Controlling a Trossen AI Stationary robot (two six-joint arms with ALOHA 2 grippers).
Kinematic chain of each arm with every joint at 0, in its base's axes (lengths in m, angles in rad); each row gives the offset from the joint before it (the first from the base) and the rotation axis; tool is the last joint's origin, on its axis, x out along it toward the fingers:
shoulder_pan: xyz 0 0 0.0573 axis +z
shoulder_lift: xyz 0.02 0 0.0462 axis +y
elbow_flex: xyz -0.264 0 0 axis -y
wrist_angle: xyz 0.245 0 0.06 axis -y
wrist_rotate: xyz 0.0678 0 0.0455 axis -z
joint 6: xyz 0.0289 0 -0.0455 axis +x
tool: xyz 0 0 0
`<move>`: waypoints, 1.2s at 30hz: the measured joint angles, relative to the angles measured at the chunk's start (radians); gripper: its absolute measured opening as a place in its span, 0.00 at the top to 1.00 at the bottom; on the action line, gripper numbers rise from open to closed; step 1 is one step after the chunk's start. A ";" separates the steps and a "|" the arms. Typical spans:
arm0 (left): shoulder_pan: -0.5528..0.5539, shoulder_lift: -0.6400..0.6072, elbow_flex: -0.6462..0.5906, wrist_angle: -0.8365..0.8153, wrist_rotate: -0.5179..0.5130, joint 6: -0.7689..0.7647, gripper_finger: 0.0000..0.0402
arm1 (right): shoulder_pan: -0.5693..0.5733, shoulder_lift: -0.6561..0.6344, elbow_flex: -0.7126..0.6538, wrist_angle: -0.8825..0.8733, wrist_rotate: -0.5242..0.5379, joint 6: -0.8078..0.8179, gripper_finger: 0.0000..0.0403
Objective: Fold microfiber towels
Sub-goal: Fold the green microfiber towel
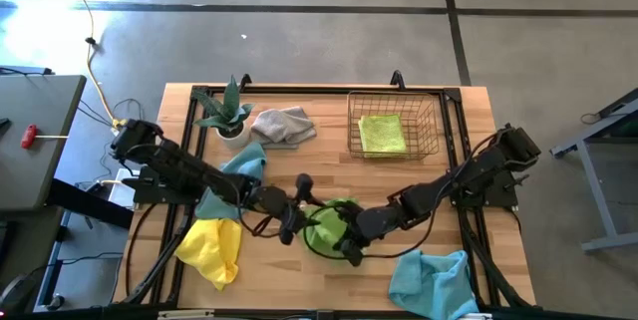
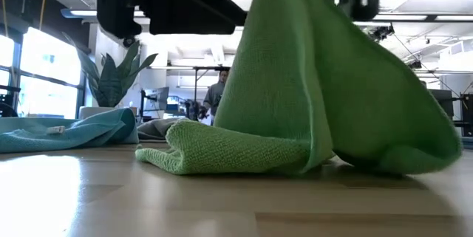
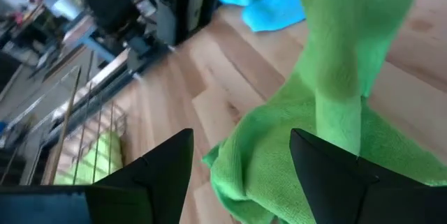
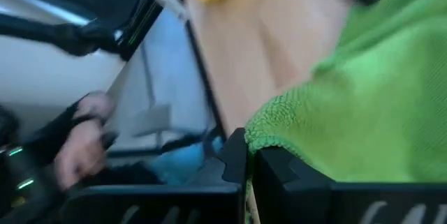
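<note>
Working the lime green towel (image 1: 329, 225) at the near middle of the counter (image 1: 299, 160), we have the right hand (image 4: 246, 155) pinched shut on one hem, holding that side up in a limp tent while the rest slumps in a soft roll on the wood. The left hand (image 3: 241, 172) hovers at its 9 o'clock side with fingers partly open, holding nothing. We judge this cloth light, floppy and a little grippy, with no stiffness to keep a crease; it should be taken at a corner or along the hem, not by the bunched middle, and drawn taut between both hands. At our 5 o'clock a light blue towel (image 1: 431, 280) lies crumpled by the near edge; at 7 o'clock a yellow towel (image 1: 211, 248) lies, with a second blue towel (image 1: 237, 172) just beyond it under the left arm. Farther, at 11 o'clock, a grey towel (image 1: 283, 125) sits beside a potted plant (image 1: 227, 113), and at 1 o'clock a folded green towel (image 1: 382, 133) rests in the wire basket (image 1: 431, 131).
</note>
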 joint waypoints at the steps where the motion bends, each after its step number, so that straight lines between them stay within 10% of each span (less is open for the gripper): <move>1: -0.010 0.000 0.000 0.001 -0.026 -0.016 0.43 | -0.010 0.000 0.000 0.005 0.041 -0.023 1.00; 5: -0.062 -0.019 0.002 0.008 -0.190 -0.028 0.43 | -0.070 -0.005 0.000 0.005 0.111 -0.109 1.00; 14: -0.160 -0.017 0.000 -0.019 -0.460 0.063 0.43 | -0.078 -0.014 0.000 -0.265 -0.394 -0.411 1.00; 24: -0.064 -0.017 0.000 0.147 0.133 -0.052 0.43 | 0.031 -0.014 0.134 -0.770 -0.428 -0.434 1.00; 36: 0.099 -0.016 0.000 0.343 0.360 -0.181 0.43 | 0.085 -0.004 0.539 -1.361 -0.084 -0.460 1.00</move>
